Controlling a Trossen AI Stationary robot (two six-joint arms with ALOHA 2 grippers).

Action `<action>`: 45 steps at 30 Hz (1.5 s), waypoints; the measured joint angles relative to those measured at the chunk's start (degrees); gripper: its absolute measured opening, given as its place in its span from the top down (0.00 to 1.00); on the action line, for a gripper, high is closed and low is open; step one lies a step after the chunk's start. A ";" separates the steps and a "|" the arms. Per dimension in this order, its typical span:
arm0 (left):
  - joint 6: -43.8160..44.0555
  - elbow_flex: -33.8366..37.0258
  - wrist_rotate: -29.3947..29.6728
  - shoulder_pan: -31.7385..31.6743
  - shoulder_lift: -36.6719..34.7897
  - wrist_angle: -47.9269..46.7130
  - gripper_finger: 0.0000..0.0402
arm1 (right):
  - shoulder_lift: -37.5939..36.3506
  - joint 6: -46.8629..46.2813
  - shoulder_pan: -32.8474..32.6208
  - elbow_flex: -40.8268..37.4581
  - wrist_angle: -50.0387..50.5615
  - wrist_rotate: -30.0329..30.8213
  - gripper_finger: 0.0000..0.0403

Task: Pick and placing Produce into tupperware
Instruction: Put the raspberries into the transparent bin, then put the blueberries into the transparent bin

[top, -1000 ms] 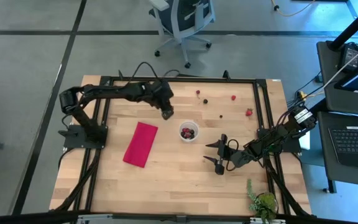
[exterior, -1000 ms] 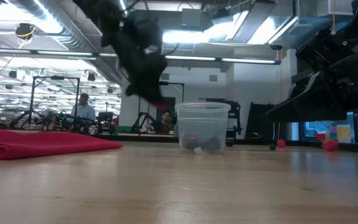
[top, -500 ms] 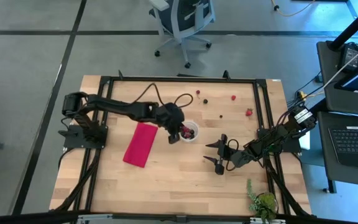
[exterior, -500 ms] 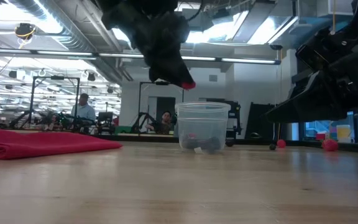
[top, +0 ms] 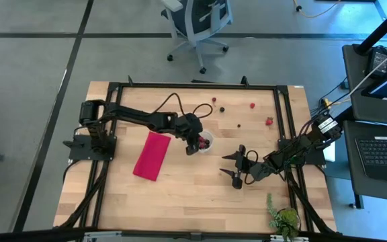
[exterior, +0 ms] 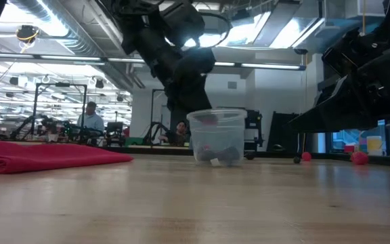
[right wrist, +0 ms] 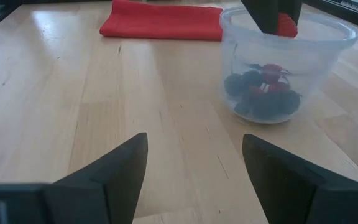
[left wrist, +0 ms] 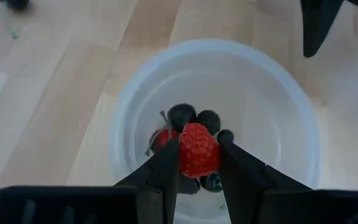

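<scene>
The clear round cup (top: 207, 143) stands on the table's middle and holds several dark cherries and red berries (left wrist: 194, 118). It also shows in the low view (exterior: 217, 139) and the right wrist view (right wrist: 288, 68). My left gripper (left wrist: 199, 163) is shut on a red berry (left wrist: 199, 149) at the cup's mouth and shows from above (top: 196, 142). Loose fruits (top: 252, 105) lie on the far right of the table. My right gripper (top: 236, 168) is open and empty, to the right of the cup. My left gripper pinches the red berry by its two sides (left wrist: 183, 152) between its two fingertips. The fingers (right wrist: 269, 15) come from above, pointing down into the cup's mouth. The berry (right wrist: 286, 25) is lifted clear, about level with the rim, above the fruits in the cup.
A magenta cloth (top: 152, 155) lies flat left of the cup. A green plant (top: 284, 218) stands at the near right corner. Two red fruits (exterior: 360, 158) show at the right in the low view. People show in the room behind.
My left gripper, shut on the red berry, has gone from the far side of the cup toward the near and right, over the cup, then down until the berry is at the cup's mouth.
</scene>
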State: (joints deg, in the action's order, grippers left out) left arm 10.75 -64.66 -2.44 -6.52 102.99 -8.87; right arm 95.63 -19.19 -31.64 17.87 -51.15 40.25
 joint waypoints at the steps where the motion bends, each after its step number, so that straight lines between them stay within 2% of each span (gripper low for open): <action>1: 0.22 0.00 0.00 0.00 0.01 -0.07 0.77 | 0.00 0.02 0.00 0.00 0.04 0.00 0.34; 26: 0.69 0.00 -0.20 0.02 -0.25 0.92 0.69 | -0.02 0.15 0.02 0.00 -0.67 0.01 0.34; 31: -2.45 0.09 -0.20 0.40 -4.08 0.74 0.69 | -1.37 3.29 0.02 0.04 -4.84 0.08 0.34; 36: -7.90 0.21 1.66 0.46 -11.35 1.41 0.69 | -8.58 1.21 1.29 0.02 -3.61 2.05 0.34; 41: -10.41 5.19 7.07 0.44 -19.63 7.33 0.69 | -20.31 6.00 6.04 0.08 -1.21 2.12 0.34; 43: -10.48 10.36 7.66 0.44 -23.56 11.90 0.69 | -26.27 6.10 8.85 0.12 5.38 2.13 0.34; 45: -9.92 16.89 7.69 0.44 -27.53 18.19 0.69 | -32.03 3.93 11.99 1.45 16.81 1.44 0.34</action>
State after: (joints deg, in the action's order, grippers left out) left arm 0.83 -47.78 5.25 -6.09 75.47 9.32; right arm 63.61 -15.27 -19.65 19.32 -34.33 41.69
